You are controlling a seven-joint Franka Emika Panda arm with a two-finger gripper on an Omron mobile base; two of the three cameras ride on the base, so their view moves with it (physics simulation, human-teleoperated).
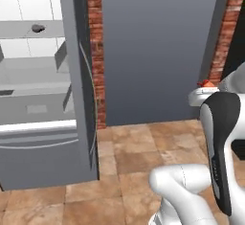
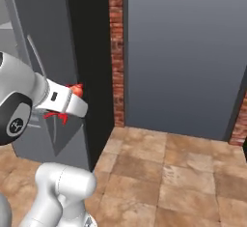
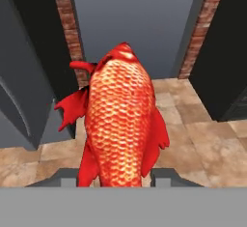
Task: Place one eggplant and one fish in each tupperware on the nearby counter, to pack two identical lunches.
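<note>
Over the tiled floor (image 3: 202, 139) between the open fridge (image 1: 48, 99) and brick wall (image 3: 65, 25), the gripper (image 3: 118, 175) clamps the red-orange fish (image 3: 123, 120), pointing to twelve o'clock, which might slip free if the arm swings fast.

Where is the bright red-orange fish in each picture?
Left base view: the bright red-orange scaly fish peeks out at the right edge, above the white arm.
Right base view: the fish pokes from the hand at mid-left.
Hand view: the fish is in the centre.
Shared landmark: the red brick pillar.
</note>
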